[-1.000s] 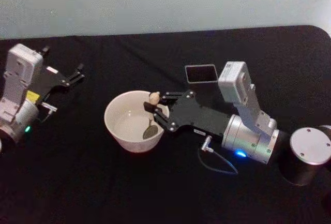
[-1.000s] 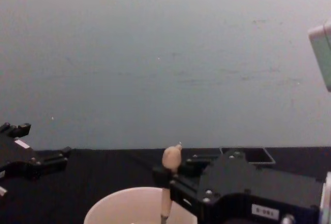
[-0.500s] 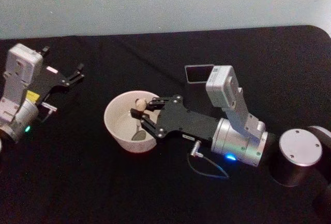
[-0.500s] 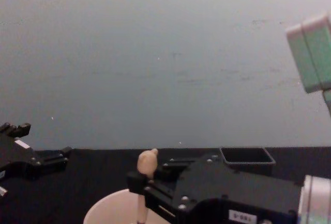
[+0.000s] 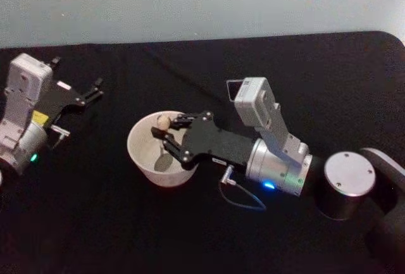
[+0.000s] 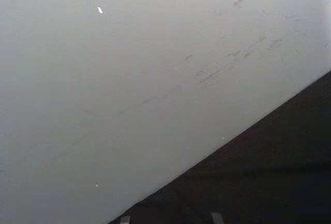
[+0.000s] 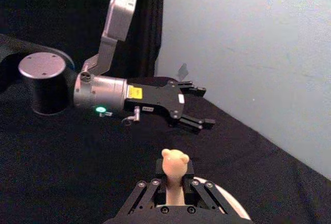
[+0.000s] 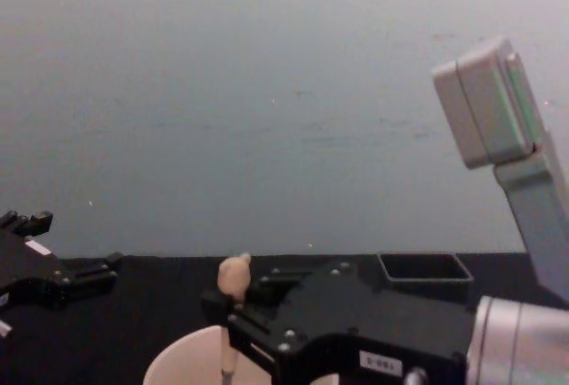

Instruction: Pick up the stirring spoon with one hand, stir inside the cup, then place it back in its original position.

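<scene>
While the right gripper [image 5: 168, 135] reaches in from the right side of the head view, its black body lies across the right rim of the cup [image 5: 140, 163]. Its fingers are clenched on the spoon [image 5: 164, 121], gripping the thin stick just under the small bear-head knob.

The cup is wide, round and pale, and sits a little left of centre in the head view on the black table [image 5: 95, 223]. The spoon stands close to upright inside it. The knob shows above the rim, towards the upper part of the cup in that view, and the stick runs down into the cup. The spoon's lower end shows faintly as a grey oval inside the cup.

In the chest view the knob rises just left of centre at the bottom of the frame, with the black fingers directly to its right.

A dark square box [image 8: 425, 267] stands behind the right gripper, lower right in the chest view, apart from the cup.

At the upper left of the head view the left gripper [image 5: 96, 90] rests low over the table with its fingers spread, well apart from the cup. A plain pale wall [image 5: 190, 2] runs behind the table.
</scene>
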You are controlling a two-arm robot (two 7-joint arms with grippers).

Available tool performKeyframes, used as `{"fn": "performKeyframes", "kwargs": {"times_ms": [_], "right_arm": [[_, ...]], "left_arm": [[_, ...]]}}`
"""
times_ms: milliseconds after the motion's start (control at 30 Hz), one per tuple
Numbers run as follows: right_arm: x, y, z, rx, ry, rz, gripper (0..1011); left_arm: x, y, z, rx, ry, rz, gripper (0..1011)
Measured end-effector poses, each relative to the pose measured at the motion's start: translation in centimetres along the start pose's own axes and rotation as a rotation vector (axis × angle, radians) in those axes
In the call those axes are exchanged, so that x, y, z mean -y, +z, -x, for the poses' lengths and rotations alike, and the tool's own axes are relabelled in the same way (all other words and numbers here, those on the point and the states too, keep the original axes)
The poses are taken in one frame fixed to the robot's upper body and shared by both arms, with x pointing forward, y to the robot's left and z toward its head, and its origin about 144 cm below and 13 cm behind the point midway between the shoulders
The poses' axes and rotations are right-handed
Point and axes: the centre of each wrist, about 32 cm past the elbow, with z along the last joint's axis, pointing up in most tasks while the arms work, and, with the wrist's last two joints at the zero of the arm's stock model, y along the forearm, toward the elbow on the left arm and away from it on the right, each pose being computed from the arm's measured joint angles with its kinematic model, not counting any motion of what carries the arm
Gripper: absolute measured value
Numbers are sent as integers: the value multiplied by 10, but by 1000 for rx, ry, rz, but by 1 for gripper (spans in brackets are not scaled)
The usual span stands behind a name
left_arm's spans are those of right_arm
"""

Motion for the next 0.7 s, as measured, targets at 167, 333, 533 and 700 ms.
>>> {"fn": "performKeyframes", "kwargs": {"times_ms": [167,333,533,700], "right_arm": [[-2,1,-4,3,-14,-8,174],[-1,2,-8,4,-32,-10,174],[2,1,-12,1,-53,-7,174],[7,0,-14,-3,-65,1,174]], "left_arm": [[0,0,0,0,0,0,1001],[0,0,0,0,0,0,1001],[0,0,0,0,0,0,1001],[0,0,0,0,0,0,1001]]}}
